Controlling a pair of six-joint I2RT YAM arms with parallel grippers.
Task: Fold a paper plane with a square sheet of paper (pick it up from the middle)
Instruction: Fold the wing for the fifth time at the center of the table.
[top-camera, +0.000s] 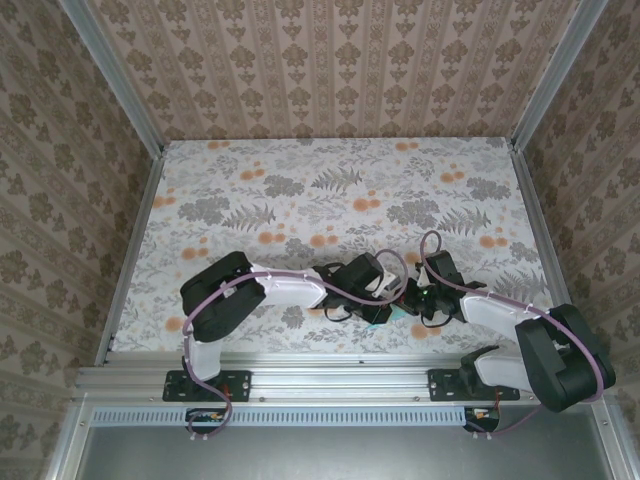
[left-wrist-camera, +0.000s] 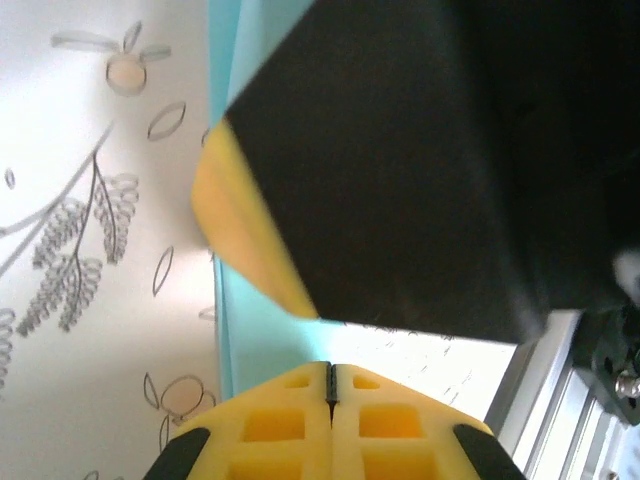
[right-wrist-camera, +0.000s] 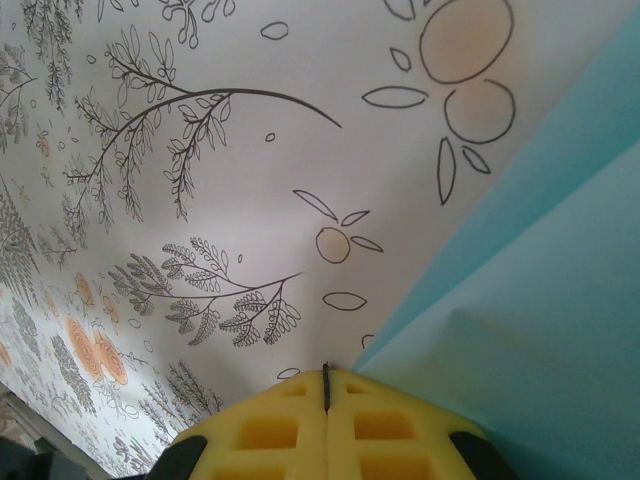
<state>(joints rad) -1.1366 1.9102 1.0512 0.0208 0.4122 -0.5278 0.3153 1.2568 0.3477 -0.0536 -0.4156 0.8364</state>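
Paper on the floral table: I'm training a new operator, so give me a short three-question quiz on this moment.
1. True or false: the right end effector is wide open.
2. Fill in: the left end effector is ___.
3. In the top view, where does the paper lie? A) by the back wall B) between the two end effectors C) in the far left corner
Key: 1 false; 2 shut; 3 B.

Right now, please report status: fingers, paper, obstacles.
Left fingers shut; right fingers shut, close ahead of left. Turquoise paper bent up off floral tabletop between both.
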